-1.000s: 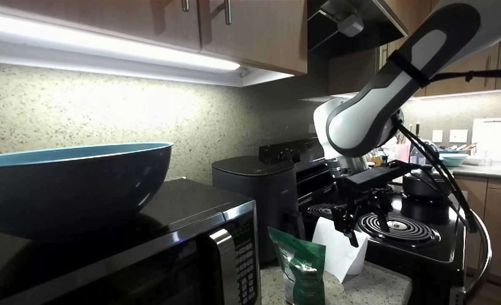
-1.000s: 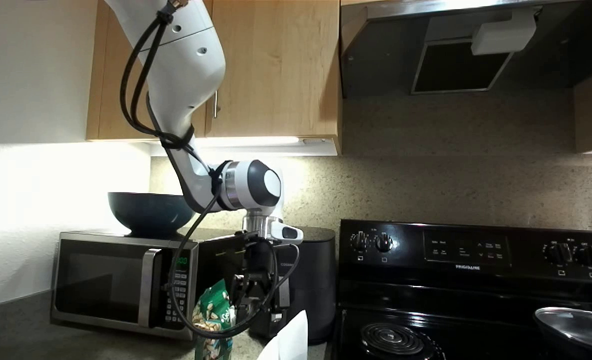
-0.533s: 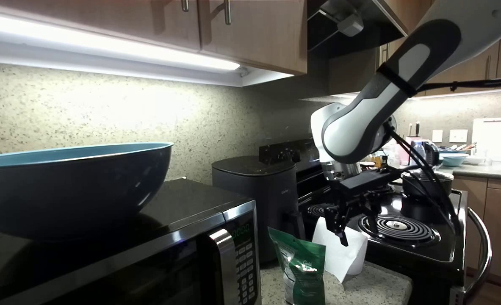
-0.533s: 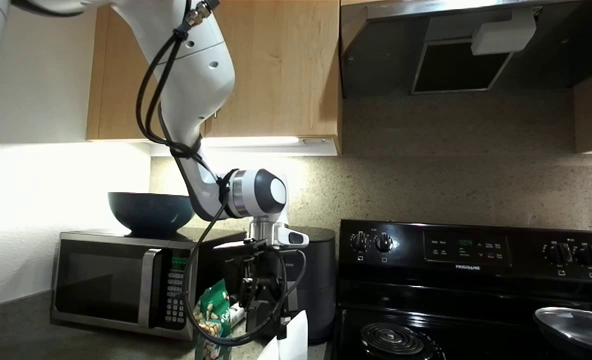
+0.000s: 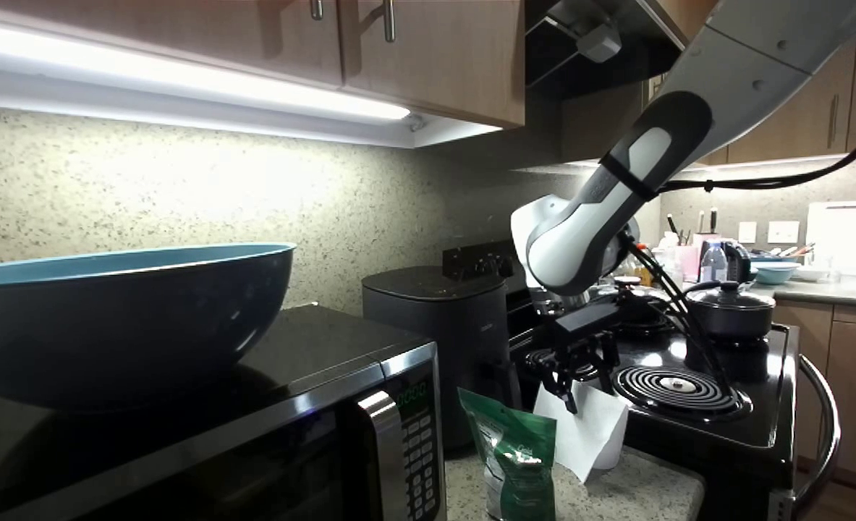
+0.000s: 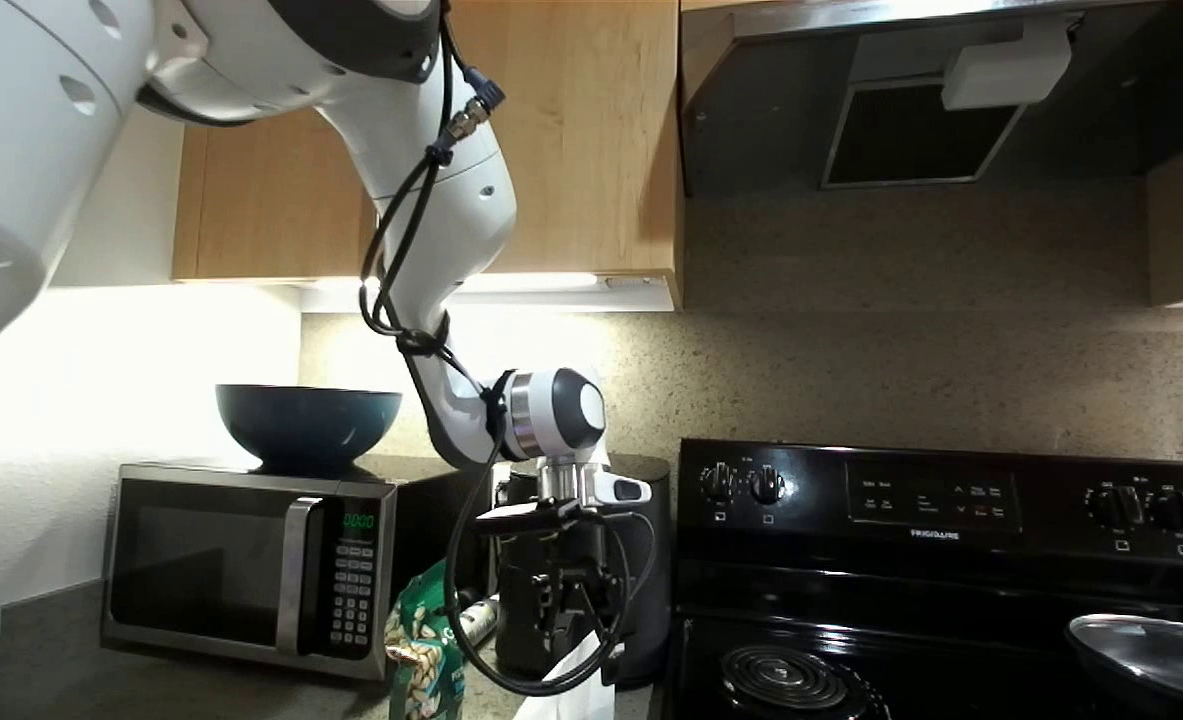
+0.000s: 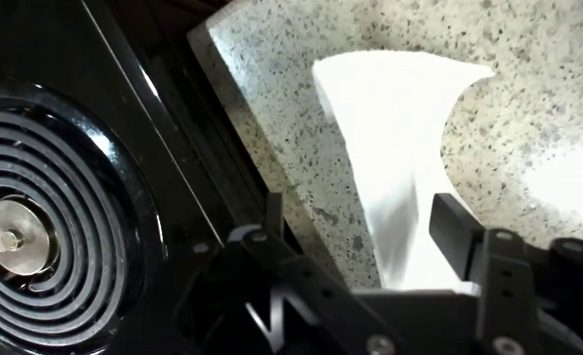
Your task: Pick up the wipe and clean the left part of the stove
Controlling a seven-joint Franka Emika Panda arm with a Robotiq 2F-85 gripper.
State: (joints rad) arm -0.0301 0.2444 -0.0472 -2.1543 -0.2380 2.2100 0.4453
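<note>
Compared with half a second ago, the white-and-black robot arm (image 6: 466,195) is reaching lower and farther right in an exterior view, while the white, folded, paper-like wipe (image 7: 394,128) is keeping its place.

The jaws are standing wide apart and are holding nothing. Just ahead of them, the wipe is standing up from a pale, speckled stone desk (image 7: 281,74), its raised end reaching toward the space between the jaws; the views are not showing clearly whether they are touching. Right beside the desk, a glossy black stove (image 6: 951,650) is waiting; the cleaning, by this look, is not yet beginning.

In the wrist view the wipe is sitting off-centre, nearer the jaw away from the stove. Because of that uneven spacing, this jaw could be pushing the wipe over before the opposite one is meeting it; a shallow pinch could be losing hold, since the sheet is looking thin.

Counting outward, these are showing: one wipe, one stove, two bare coil burners (image 5: 677,387), one green snack bag (image 5: 518,463) near the wipe, one matte black rounded appliance (image 5: 464,333), one steel-and-black microwave (image 6: 201,560) carrying one dark blue bowl (image 6: 306,425), one dark, glass-lidded pot (image 5: 731,318), one glass-lidded pan (image 6: 1156,650).
</note>
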